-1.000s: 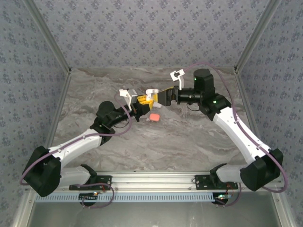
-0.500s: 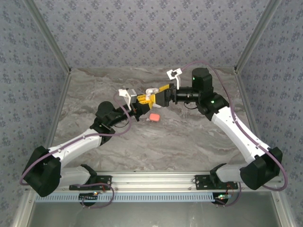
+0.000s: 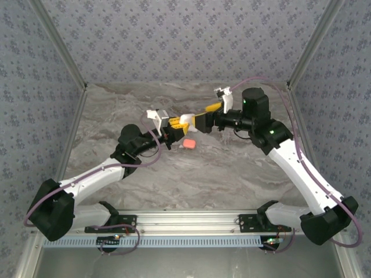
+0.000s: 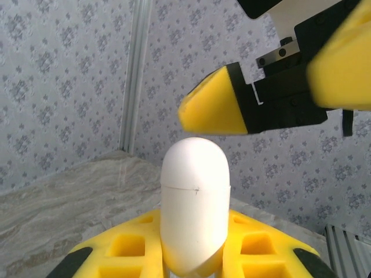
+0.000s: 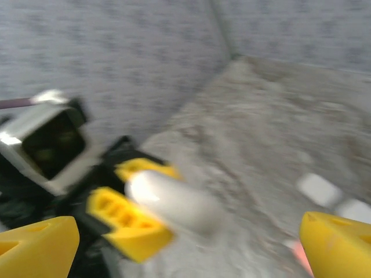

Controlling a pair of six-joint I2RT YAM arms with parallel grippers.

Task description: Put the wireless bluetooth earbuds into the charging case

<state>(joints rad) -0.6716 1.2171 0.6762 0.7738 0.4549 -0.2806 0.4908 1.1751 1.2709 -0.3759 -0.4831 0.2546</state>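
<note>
White charging case point(image 4: 194, 202), lid seam closed, is clamped upright in the left gripper point(image 3: 173, 126) above the table point(image 3: 232, 168). The right gripper point(image 3: 198, 117), jaws wide and empty, flanks it from 3 o'clock. Judged status: lid shut again; earbud insertion is over.

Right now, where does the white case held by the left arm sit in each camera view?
Top external: the white case is at the centre, slightly above the middle, raised over the table.
Left wrist: bottom centre, upright, a seam across it.
Right wrist: below the centre, blurred.
Shared landmark: the left gripper's yellow fingers, clamped on the case.
</note>
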